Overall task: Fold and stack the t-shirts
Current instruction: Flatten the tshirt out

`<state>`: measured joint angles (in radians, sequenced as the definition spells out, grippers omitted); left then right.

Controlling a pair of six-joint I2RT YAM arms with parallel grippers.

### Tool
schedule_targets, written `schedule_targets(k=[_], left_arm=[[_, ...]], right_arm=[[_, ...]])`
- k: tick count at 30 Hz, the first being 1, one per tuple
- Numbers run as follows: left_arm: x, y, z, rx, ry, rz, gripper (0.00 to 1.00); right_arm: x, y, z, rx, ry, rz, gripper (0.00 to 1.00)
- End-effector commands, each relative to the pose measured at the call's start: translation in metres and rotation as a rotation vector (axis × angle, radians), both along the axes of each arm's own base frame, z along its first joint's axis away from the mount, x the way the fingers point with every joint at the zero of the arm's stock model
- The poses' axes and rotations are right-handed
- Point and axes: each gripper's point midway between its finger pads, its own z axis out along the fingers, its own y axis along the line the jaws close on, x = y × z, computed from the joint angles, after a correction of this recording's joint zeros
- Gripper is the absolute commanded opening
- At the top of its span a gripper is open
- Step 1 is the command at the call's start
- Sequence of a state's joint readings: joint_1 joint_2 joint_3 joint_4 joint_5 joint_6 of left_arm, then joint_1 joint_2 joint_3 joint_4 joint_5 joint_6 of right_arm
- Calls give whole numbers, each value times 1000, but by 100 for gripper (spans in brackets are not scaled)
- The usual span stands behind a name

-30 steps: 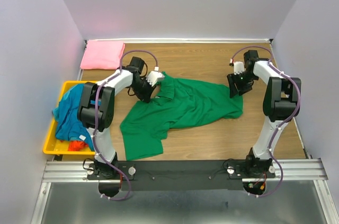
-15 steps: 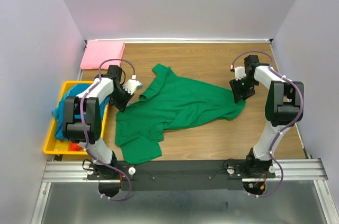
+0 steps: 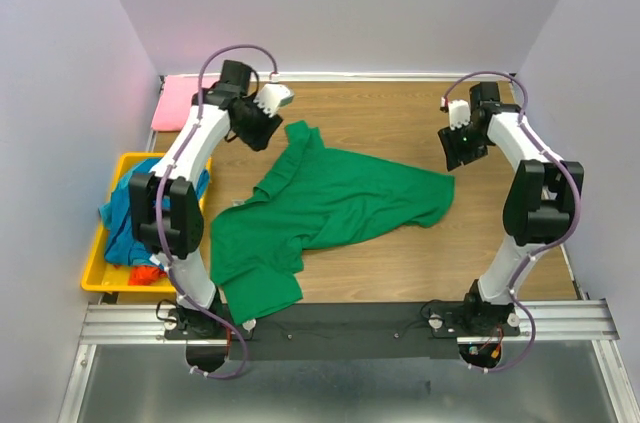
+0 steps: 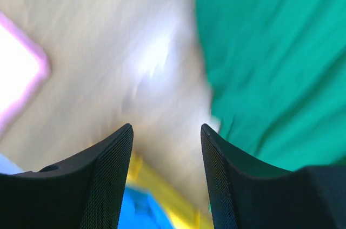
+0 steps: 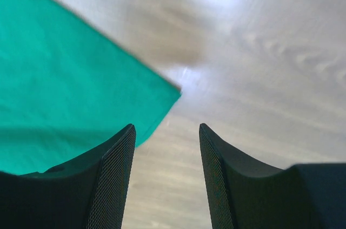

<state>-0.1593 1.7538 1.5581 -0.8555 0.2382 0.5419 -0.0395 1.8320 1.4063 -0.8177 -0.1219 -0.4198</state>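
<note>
While it lies rumpled and unfolded, the green t-shirt [image 3: 330, 208] covers the middle of the bench [image 3: 400, 108], one end reaching toward the near left corner and its opposite corner pointing at the right edge; a narrow part of it stretches up toward the far edge. A pink t-shirt [image 3: 180, 103] lies flat and folded in the far left corner, well apart from the green one. At the left edge sits a yellow bin [image 3: 93, 278], and in it a teal-blue t-shirt [image 3: 125, 213] is heaped, with a scrap of orange-red t-shirt [image 3: 148, 273] showing at the bin's near end. The left pincer [image 3: 256, 131] hangs above the bare wood between the pink shirt and the far end of the green one; its wrist view, much blurred, shows its jaws spread with nothing between them, green cloth [image 4: 270, 50] to one side and pink [image 4: 16, 72] to the other. The right pincer [image 3: 462, 151] hangs near the right edge, just beyond the green shirt's corner; its wrist view shows its jaws also spread and empty, that corner [image 5: 70, 88] beside them and bare bench [image 5: 259, 50] beneath.
</note>
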Motion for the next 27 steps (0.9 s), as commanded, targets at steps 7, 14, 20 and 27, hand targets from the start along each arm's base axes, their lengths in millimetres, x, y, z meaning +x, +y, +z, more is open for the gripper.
schedule_targets(k=[7, 14, 20, 27], left_arm=[[18, -101, -54, -185, 163, -66, 63], [17, -103, -77, -157, 180, -44, 64], [22, -89, -100, -83, 186, -4, 59], [21, -86, -107, -74, 187, 0, 48]], right_arm=[[24, 17, -24, 110, 45, 29, 57], [12, 21, -40, 125, 98, 62, 54], [-2, 13, -59, 85, 156, 73, 40], [-8, 8, -46, 52, 128, 88, 40]])
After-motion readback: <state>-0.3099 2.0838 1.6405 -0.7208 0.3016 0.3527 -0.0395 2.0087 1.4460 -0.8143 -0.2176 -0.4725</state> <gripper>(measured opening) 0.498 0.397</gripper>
